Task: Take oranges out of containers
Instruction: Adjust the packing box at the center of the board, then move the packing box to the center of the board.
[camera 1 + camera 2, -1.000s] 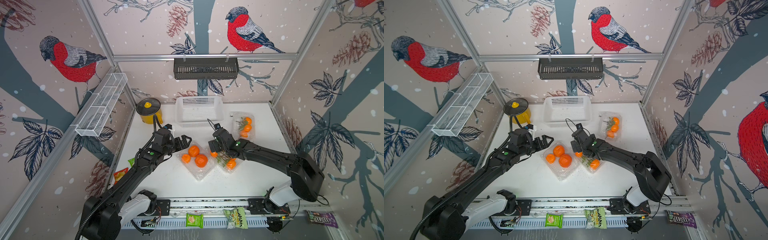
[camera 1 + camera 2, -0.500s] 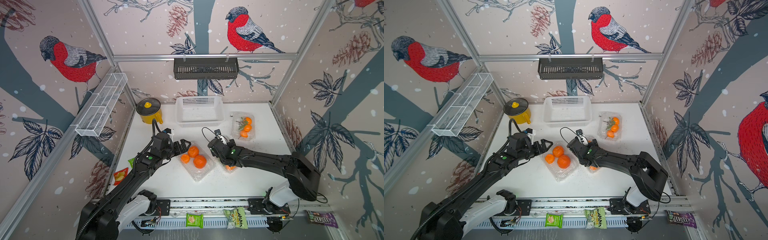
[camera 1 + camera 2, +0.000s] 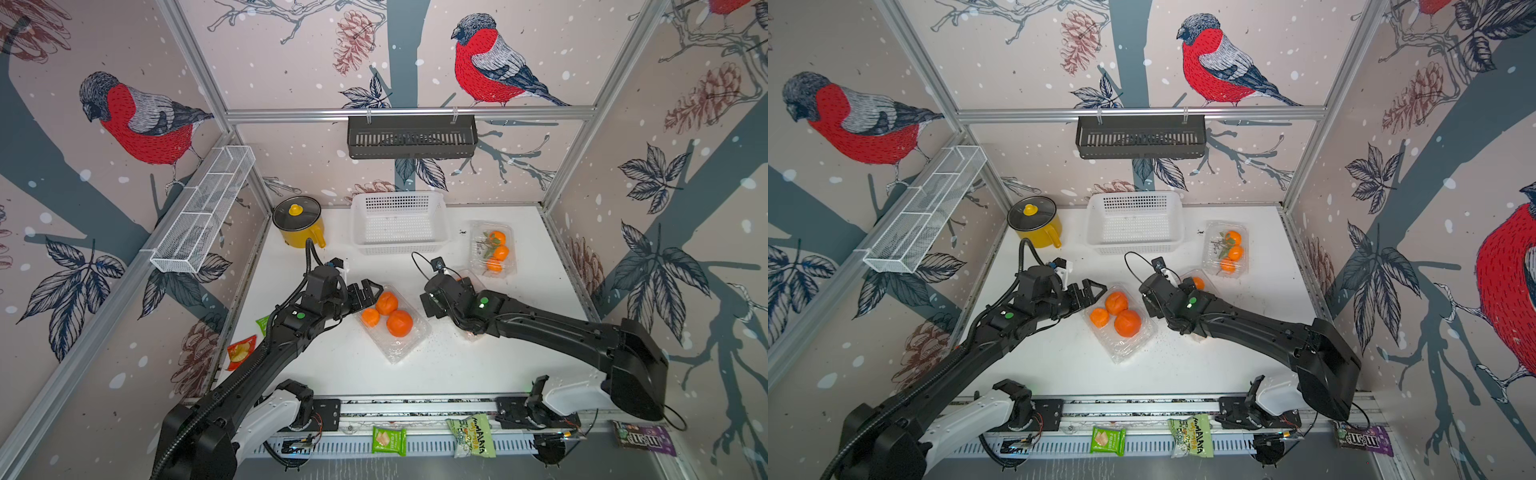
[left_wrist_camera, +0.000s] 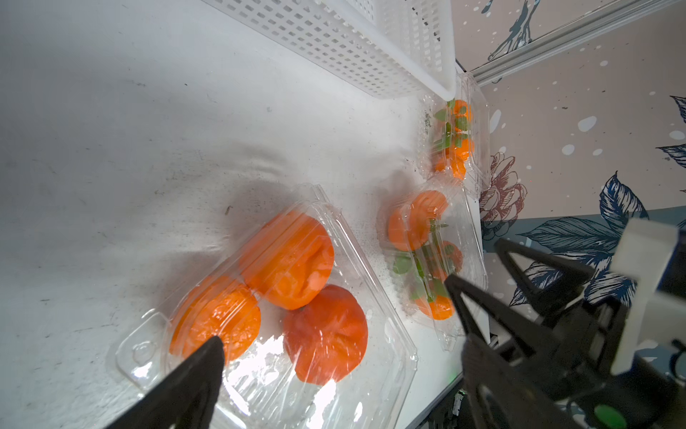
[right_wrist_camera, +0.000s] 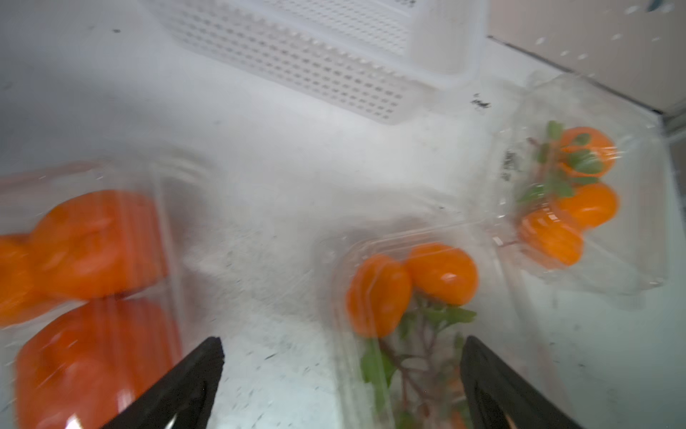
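Left fingers [image 4: 185, 386] are spread as wide as they go and grip nothing. One black tip hangs right over the corner of the near container [image 3: 401, 351], just beside the smallest fruit, though whether it touches the plastic cannot be told. That clear box lies at an angle in the middle of the white surface [image 3: 436, 365]. The three large oranges [image 3: 386, 303] sit packed together inside it, seen through the ribbed clear plastic. The left arm [image 3: 291, 328] ends at that box's edge.

Over to the right fingers [image 5: 174, 393]: wide apart too, empty, pointing down at the surface. One of them hovers above the middle container [image 5: 438, 230], the other above the bare strip between that box and the near one. Inside the middle container lie the small leafy oranges [image 5: 441, 273], two plainly in view with green stems trailing below (the left wrist view shows at least one more among the leaves). In both top views the right arm [image 3: 540, 328] covers most of this box.

Further back, near the right wall, lies the far container [image 3: 492, 227], with three more small oranges [image 3: 500, 252] and their leaves inside. Against the back wall stand the white basket [image 3: 399, 224] and the yellow pot [image 3: 299, 226], lid on.
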`<state>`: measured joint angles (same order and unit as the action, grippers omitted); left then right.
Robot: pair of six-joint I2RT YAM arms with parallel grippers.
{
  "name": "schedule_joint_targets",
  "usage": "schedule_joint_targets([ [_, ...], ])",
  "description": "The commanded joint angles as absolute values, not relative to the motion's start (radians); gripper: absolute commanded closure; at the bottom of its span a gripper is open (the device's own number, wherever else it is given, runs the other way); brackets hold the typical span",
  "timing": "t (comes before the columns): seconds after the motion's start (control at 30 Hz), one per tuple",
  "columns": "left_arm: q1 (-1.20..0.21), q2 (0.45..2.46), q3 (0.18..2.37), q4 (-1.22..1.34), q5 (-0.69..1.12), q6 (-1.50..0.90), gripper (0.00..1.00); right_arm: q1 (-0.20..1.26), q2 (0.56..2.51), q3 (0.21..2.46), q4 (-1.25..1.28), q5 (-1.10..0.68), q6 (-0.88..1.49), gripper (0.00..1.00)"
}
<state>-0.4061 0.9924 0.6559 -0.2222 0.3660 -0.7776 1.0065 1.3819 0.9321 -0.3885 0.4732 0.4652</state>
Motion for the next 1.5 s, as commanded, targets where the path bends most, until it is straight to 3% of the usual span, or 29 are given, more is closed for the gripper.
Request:
schedule_joint_targets([
  [0.0,-0.407,1.007,0.691,-0.205,0.385,-0.778,0.02,1.05,1.371,0.903,-0.33,0.297,0.641,0.0],
  [0.33,-0.407,1.034,0.736,-0.243,0.439,-0.782,0.02,1.112,1.357,0.878,-0.248,0.256,1.083,0.0],
  [0.63,-0.407,1.009,0.7,-0.25,0.431,-0.776,0.02,1.182,1.314,0.716,-0.158,0.266,1.349,0.0],
  [0.93,-0.398,0.997,0.707,-0.254,0.405,-0.762,0.02,1.184,1.506,0.816,0.103,0.152,1.387,0.0],
  [1.1,-0.287,0.947,0.735,-0.288,0.401,-0.719,0.02,1.118,1.667,0.994,0.132,0.105,1.373,0.0],
  [1.27,-0.156,0.949,0.773,-0.317,0.469,-0.694,0.02,1.02,1.884,1.215,0.075,0.036,1.251,0.0],
  [1.47,-0.171,1.002,0.801,-0.264,0.503,-0.687,0.02,0.981,1.82,1.277,-0.03,0.051,0.986,0.0],
])
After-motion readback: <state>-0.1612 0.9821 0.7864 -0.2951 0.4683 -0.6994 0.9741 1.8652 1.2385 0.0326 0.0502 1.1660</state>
